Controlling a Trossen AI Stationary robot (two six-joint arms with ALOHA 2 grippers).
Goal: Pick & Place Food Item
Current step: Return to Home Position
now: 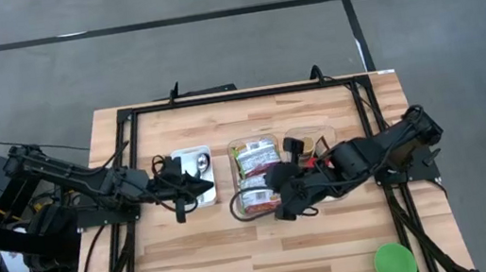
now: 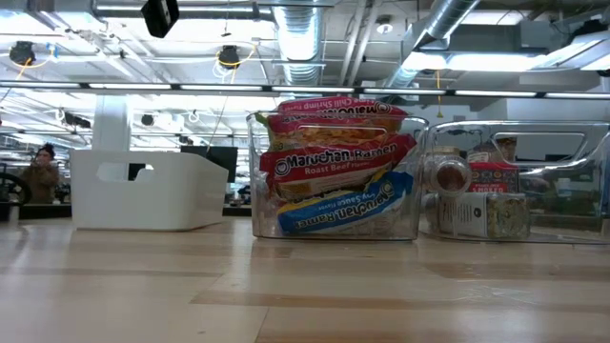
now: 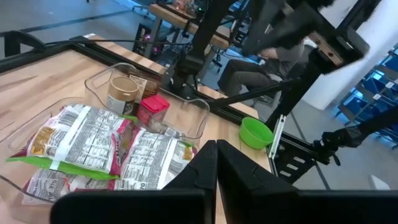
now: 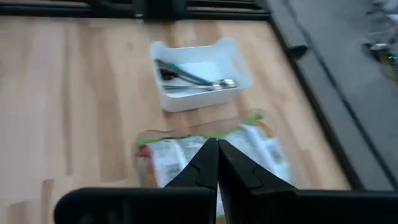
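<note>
Grey floor [image 1: 213, 54] with dark lines; silver ceiling ducts [image 2: 297, 29] and strip lights [image 2: 229, 88] overhead; person [image 2: 43, 170] at far back, low view's left

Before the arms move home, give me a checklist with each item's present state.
1. Left tool, above white bin, shut, empty: ok.
2. Right tool, above middle clear bin, shut, empty: ok.
3. Silver cutlery lies in white bin: ok.
4. Ramen packs inside middle clear bin: ok.
5. Seasoning bottles inside right clear bin: ok.
</note>
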